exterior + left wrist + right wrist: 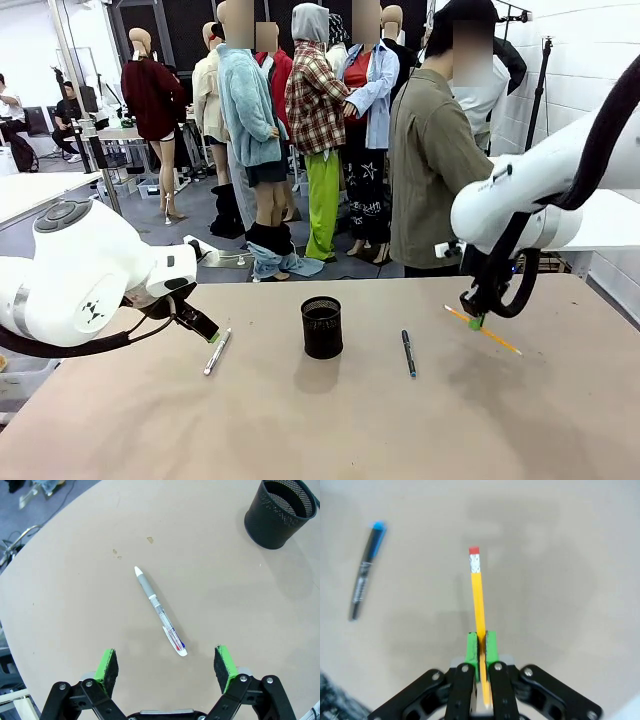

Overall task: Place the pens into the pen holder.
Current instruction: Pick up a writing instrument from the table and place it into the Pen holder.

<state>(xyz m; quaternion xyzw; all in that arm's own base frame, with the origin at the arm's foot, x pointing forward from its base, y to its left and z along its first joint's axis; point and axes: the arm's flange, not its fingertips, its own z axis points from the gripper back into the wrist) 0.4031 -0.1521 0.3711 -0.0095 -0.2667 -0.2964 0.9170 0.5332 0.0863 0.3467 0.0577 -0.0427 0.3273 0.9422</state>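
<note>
The black mesh pen holder (321, 327) (280, 512) stands upright mid-table. A white pen (217, 350) (160, 611) lies flat to its left. My left gripper (205, 328) (166, 667) hovers open just over that pen's near end, fingers apart on either side and touching nothing. A dark pen with a blue cap (408, 353) (366, 577) lies right of the holder. My right gripper (475, 318) (481, 650) is shut on a yellow pencil (485, 330) (478, 595) with a red eraser, held low over the table. A second pencil is out of view.
A person (430, 150) stands at the far edge of the table (300, 430), turned sideways, hands off the table. Bare tabletop lies in front of the holder and between the pens. The table's right edge (610, 300) is near the right arm.
</note>
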